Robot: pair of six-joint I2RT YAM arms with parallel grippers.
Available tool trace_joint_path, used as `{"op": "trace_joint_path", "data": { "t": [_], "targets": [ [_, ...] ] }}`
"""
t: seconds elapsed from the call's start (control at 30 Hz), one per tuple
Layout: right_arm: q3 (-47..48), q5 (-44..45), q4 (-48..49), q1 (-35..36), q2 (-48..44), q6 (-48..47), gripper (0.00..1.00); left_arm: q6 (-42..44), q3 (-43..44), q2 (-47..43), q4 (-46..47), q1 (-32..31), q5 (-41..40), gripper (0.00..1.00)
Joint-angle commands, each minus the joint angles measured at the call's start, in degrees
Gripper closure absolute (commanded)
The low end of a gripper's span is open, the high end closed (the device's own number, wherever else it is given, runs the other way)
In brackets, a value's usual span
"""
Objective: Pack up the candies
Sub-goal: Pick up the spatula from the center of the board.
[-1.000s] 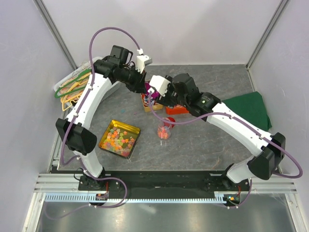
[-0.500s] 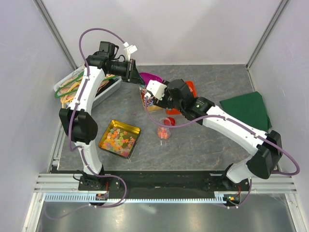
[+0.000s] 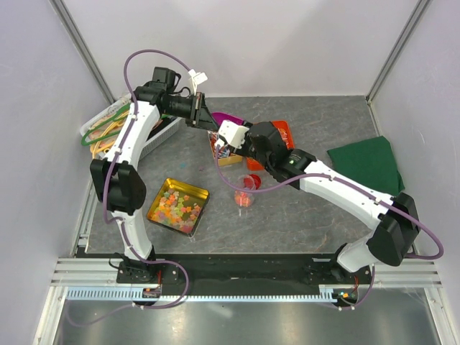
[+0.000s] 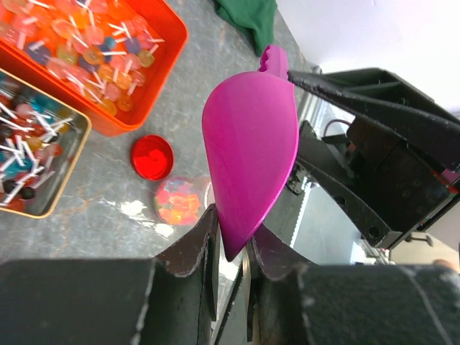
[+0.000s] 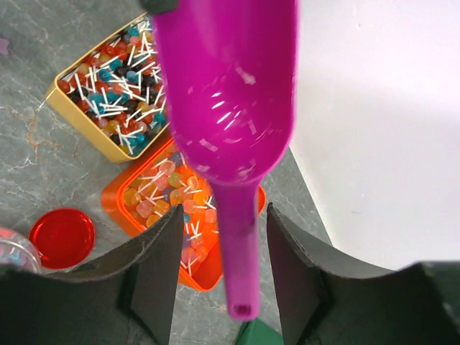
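Note:
My left gripper (image 4: 230, 230) (image 3: 205, 117) is shut on the front tip of the purple scoop (image 4: 251, 144) (image 3: 225, 118) and holds it in the air over the back of the table. My right gripper (image 5: 224, 215) (image 3: 229, 136) is open, its fingers (image 5: 154, 266) standing either side of the scoop's handle (image 5: 241, 266) without touching it. The candies (image 3: 176, 207) lie in a square gold tin at front left. More candies fill a small clear jar (image 3: 244, 198) (image 4: 177, 201). The scoop (image 5: 223, 86) looks empty.
A round red lid (image 3: 251, 181) (image 4: 152, 157) (image 5: 61, 237) lies beside the jar. An orange tray (image 4: 172, 43) (image 5: 115, 198) and a gold tray (image 4: 72, 169) (image 5: 61, 100) hold lollipops. A green cloth (image 3: 366, 162) lies at right. A bin of hangers (image 3: 108, 126) stands at far left.
My left gripper has turned the scoop. My right gripper has closed partway, and its fingers flank the handle.

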Motion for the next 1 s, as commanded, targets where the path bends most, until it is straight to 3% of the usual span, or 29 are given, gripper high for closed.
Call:
{"op": "trace_joint_path", "data": {
  "t": [0.0, 0.07, 0.2, 0.27, 0.67, 0.97],
  "targets": [
    [1.61, 1.37, 2.30, 0.17, -0.18, -1.69, 0.44, -1.39, -0.58, -3.86, 0.42, -0.07, 3.89, 0.98],
    [1.52, 0.06, 1.51, 0.17, -0.18, -2.30, 0.45, -1.48, -0.84, -4.13, 0.33, -0.07, 4.42, 0.98],
    [1.87, -3.02, 0.01, 0.00, 0.00, -1.78, 0.58, -0.95, -1.02, -4.92, -0.28, -0.16, 5.30, 0.98],
    [2.66, -4.25, -1.04, -0.09, 0.00, -1.60, 0.60, -0.95, -1.54, -5.09, -0.72, -0.16, 5.74, 0.98],
    [7.94, -16.38, -5.35, -5.19, 0.62, 1.30, 0.53, 3.27, -2.86, -6.76, -5.03, -0.16, 7.58, 0.98],
    [9.78, -19.20, -7.64, -5.19, 0.09, 0.33, 0.65, 7.57, -3.22, -4.13, -10.04, -0.16, 9.51, 0.98]
  ]
}}
